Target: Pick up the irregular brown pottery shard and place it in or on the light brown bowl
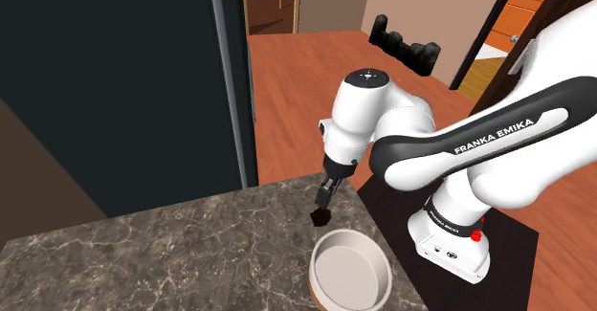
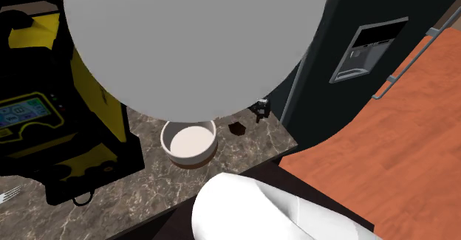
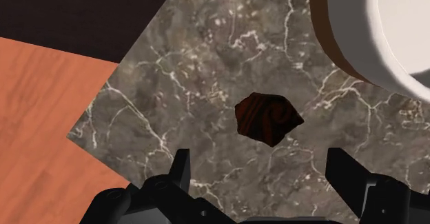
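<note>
The irregular dark brown shard (image 3: pixel 267 117) lies flat on the marble counter (image 3: pixel 207 71), a short way ahead of my open gripper (image 3: pixel 262 171) and centred between its fingers (image 3: pixel 180 169), which do not touch it. From the shoulder view the gripper (image 1: pixel 326 200) hangs just above the shard (image 1: pixel 320 219). In the second exterior view the shard (image 2: pixel 237 128) rests between the gripper (image 2: pixel 261 111) and the bowl (image 2: pixel 188 142). The round bowl (image 1: pixel 350 271), pale inside with a brown outer wall (image 3: pixel 338 43), stands close beside the shard.
The shard sits near the counter's corner, with orange wooden floor (image 3: pixel 41 119) beyond the edges. A tall dark fridge (image 1: pixel 115 79) rises behind the counter. A yellow and black machine (image 2: pixel 44 105) stands on the counter past the bowl. An arm link (image 2: pixel 196 46) blocks much of the second exterior view.
</note>
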{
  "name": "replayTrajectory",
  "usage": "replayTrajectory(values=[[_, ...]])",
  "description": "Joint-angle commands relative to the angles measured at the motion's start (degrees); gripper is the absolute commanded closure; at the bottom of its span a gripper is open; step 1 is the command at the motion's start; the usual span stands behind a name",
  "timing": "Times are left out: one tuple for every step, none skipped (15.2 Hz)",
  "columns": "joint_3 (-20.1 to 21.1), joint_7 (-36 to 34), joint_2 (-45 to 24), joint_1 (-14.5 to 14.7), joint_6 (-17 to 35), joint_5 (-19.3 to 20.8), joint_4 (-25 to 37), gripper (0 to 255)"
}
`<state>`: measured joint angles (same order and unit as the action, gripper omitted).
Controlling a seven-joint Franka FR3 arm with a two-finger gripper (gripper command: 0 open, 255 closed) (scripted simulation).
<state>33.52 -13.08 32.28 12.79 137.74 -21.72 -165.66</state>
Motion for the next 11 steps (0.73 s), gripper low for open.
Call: replayTrajectory(values=[[3.4,-2.4,-4.8,-0.2,5.1,-0.3,-0.2,0],[5.2,-3.7,-7.3,-0.6,7.6,-0.1,-0.3,0],[6.5,-4.7,-9.2,-1.0,9.3,0.2,-0.2,0],[7.0,-5.0,-10.3,-1.5,10.6,0.5,-0.4,0],[7.5,-5.3,-11.5,-2.0,11.9,0.9,-0.5,0],[8.1,-5.7,-12.8,-2.6,13.3,1.4,-0.7,0],[8.7,-6.1,-14.0,-3.3,14.6,2.0,-0.8,0],[9.3,-6.6,-15.3,-4.0,16.0,2.7,-0.9,0],[10.0,-7.2,-16.6,-4.9,17.4,3.5,-0.9,0],[10.7,-7.9,-18.0,-5.8,18.7,4.5,-1.0,0],[11.1,-8.4,-18.8,-6.4,19.5,5.2,-1.1,0]])
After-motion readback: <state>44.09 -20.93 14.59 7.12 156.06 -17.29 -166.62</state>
